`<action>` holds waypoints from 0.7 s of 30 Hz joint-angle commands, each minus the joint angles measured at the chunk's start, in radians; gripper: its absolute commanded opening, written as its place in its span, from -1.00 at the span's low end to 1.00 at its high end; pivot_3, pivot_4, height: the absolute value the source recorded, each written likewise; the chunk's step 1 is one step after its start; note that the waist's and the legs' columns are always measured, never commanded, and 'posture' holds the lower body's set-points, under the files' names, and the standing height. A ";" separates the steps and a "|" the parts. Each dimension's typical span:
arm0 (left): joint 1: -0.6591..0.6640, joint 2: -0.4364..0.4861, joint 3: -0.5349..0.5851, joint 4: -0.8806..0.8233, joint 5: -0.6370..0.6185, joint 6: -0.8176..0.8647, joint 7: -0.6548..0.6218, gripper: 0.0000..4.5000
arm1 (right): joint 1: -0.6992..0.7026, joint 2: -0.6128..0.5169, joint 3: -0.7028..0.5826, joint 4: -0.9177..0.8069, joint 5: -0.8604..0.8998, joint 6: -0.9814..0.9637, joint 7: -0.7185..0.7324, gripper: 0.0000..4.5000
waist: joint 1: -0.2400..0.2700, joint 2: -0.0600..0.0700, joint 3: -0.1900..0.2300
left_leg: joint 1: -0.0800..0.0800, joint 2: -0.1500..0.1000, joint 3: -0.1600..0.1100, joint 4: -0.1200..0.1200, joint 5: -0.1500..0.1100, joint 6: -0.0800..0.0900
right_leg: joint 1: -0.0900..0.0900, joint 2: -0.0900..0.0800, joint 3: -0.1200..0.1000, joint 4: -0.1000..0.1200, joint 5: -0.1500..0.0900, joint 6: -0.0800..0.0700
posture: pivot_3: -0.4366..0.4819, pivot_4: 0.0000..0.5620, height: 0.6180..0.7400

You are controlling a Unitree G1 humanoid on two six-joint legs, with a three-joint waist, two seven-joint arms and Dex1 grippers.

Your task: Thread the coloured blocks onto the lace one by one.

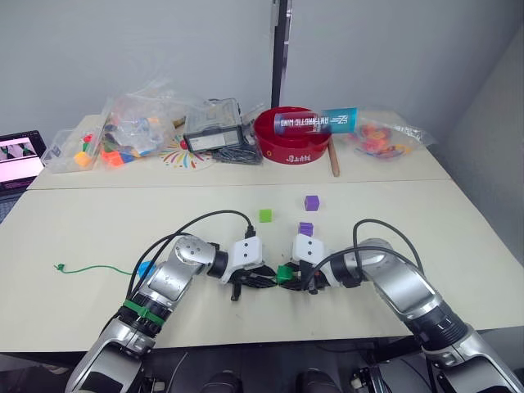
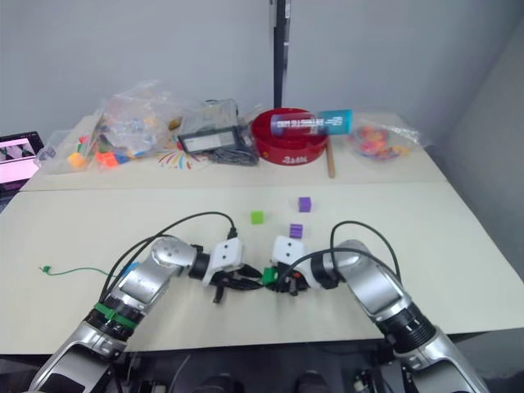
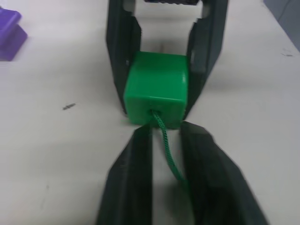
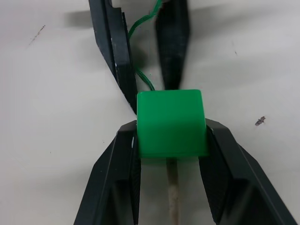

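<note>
Low in the centre of the head views the two grippers meet nose to nose just above the counter [image 1: 458, 221]. The right gripper [image 4: 171, 140] has its jaws clenched on the dark green block [image 4: 171, 123], squeezing two opposite faces so the bored faces stay free. The lace [image 3: 166, 143] enters the hole on the side toward the left gripper [image 3: 166, 154], and its pale stiff tip pokes out the far side between the right jaws, so this block looks threaded through. The left jaws are drawn in around the cord close to the block, probably to feed it straight; whether they truly pinch it I cannot tell. The cord's knotted tail lies at the left edge of the head views. The light green block [image 1: 265, 215] and two purple blocks [image 1: 311, 202] wait above centre, the nearer purple one close beside the right gripper; the blue block [image 1: 145, 268] peeks beside the left arm.
</note>
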 commanded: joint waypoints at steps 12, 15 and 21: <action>0.061 0.091 0.089 -0.175 -0.112 0.087 -0.009 1.00 | 0.007 0.012 0.003 -0.020 0.020 0.008 -0.002 0.14 | -0.006 0.000 0.000 | -0.001 0.000 0.000 -0.002 0.000 0.000 | -0.001 0.000 0.000 0.000 0.000 0.000 | -0.05 -0.47 1.00; 0.060 0.086 0.081 -0.172 -0.113 0.085 -0.010 1.00 | 0.005 0.003 -0.013 -0.040 0.040 0.010 0.006 0.59 | -0.006 0.000 0.000 | -0.001 0.000 0.000 -0.002 0.000 0.000 | -0.001 0.000 0.000 0.000 0.000 0.000 | -0.05 -0.47 1.00; 0.040 0.052 0.051 -0.148 -0.108 0.069 -0.010 1.00 | 0.039 -0.079 -0.069 -0.124 0.099 0.028 0.050 0.99 | -0.004 0.000 0.000 | -0.002 0.000 0.000 -0.001 0.000 0.000 | -0.001 0.000 0.000 0.000 0.000 0.000 | -0.05 -0.47 1.00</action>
